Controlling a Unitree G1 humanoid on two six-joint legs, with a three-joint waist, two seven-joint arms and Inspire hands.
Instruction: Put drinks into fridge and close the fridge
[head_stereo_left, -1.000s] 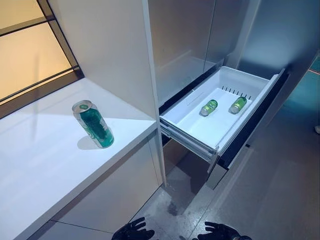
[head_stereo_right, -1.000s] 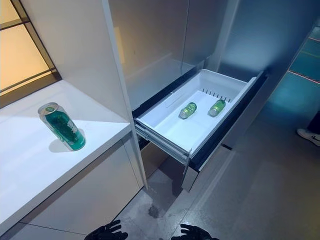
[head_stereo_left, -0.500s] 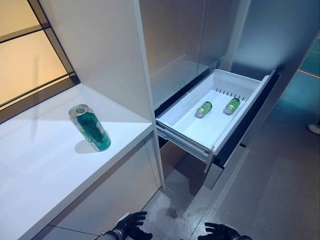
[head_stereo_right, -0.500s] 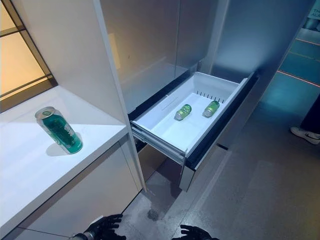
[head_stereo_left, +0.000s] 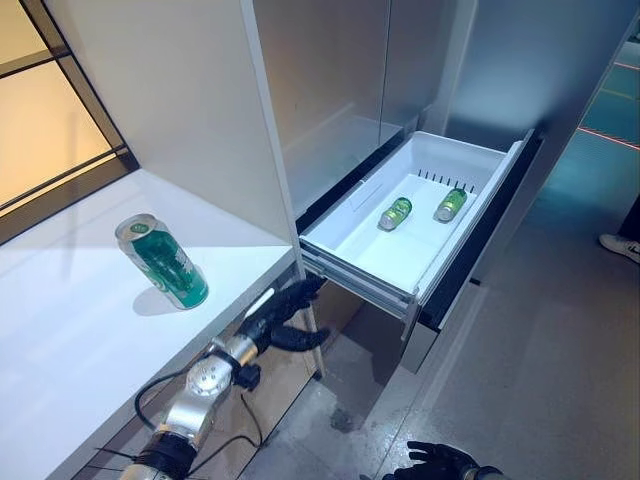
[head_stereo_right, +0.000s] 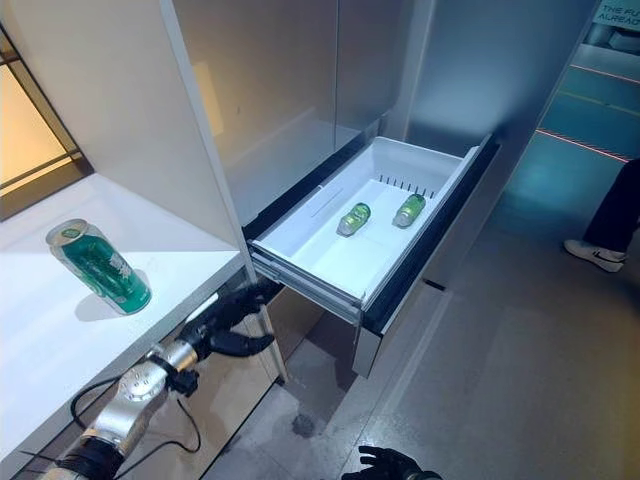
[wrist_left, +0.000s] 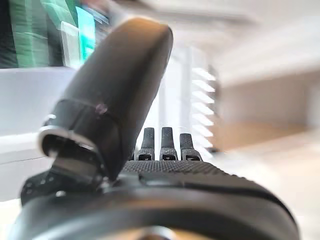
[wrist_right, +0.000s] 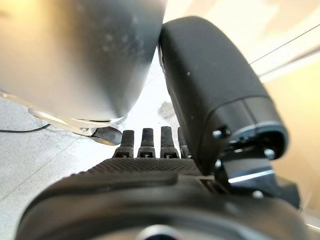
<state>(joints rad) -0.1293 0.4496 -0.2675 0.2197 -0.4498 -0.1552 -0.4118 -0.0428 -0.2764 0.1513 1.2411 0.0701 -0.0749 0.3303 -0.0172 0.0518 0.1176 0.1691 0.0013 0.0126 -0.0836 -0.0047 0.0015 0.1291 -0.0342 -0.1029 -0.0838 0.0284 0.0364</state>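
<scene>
A green can (head_stereo_left: 162, 262) stands tilted on the white counter (head_stereo_left: 70, 330), left of the tall white cabinet panel. The fridge's white drawer (head_stereo_left: 400, 258) is pulled out, and green cans (head_stereo_left: 395, 213) lie on their sides at its back. My left hand (head_stereo_left: 288, 308) is open with straight fingers, raised just below the counter's front edge, to the right of the can and left of the drawer's near corner. It holds nothing in the left wrist view (wrist_left: 165, 145). My right hand (head_stereo_left: 438, 462) hangs low over the floor, open and empty.
The grey fridge front (head_stereo_left: 340, 90) rises behind the drawer. The drawer's dark front panel (head_stereo_left: 490, 230) juts out over the grey floor. A person's shoe (head_stereo_right: 590, 255) and leg (head_stereo_right: 618, 205) show at the far right. A window (head_stereo_left: 50, 150) lies behind the counter.
My left arm has risen from low over the floor to the counter's front edge. The right hand stays low. The camera has shifted; the cans have not moved.
</scene>
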